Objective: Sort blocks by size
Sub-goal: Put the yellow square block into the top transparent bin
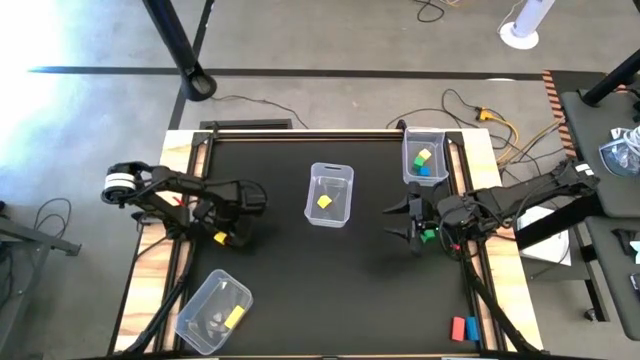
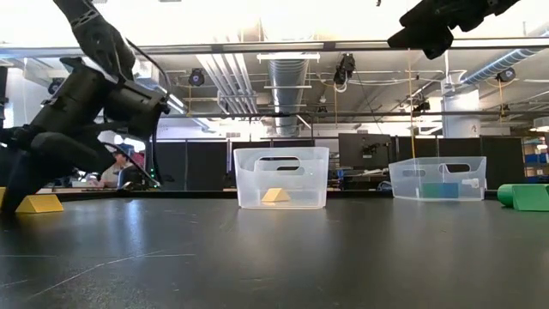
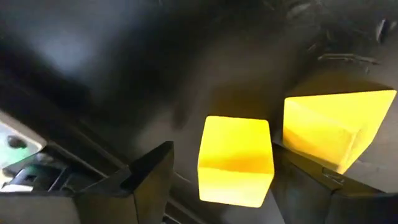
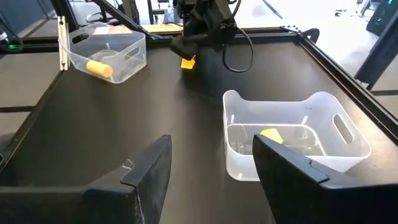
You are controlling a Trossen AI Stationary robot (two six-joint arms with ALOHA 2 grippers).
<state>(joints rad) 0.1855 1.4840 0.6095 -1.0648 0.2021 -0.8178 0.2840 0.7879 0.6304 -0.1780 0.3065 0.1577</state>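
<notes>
Yellow blocks (image 1: pixel 219 238) lie at the mat's left, one green block (image 1: pixel 428 236) at its right.

black table (image 1: pixel 300 270) | three clear bins (image 1: pixel 329 195) | floor cables (image 1: pixel 480 110)

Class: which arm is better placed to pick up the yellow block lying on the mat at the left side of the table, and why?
Left. The left gripper is open right at the yellow block, which shows between its fingers; the right gripper hangs across the table.

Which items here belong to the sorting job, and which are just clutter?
Job: yellow cube between open jaws of left gripper; green block beside the open right gripper; red and blue blocks; three clear plastic bins.
Lying about: floor cables; white stand base.
</notes>
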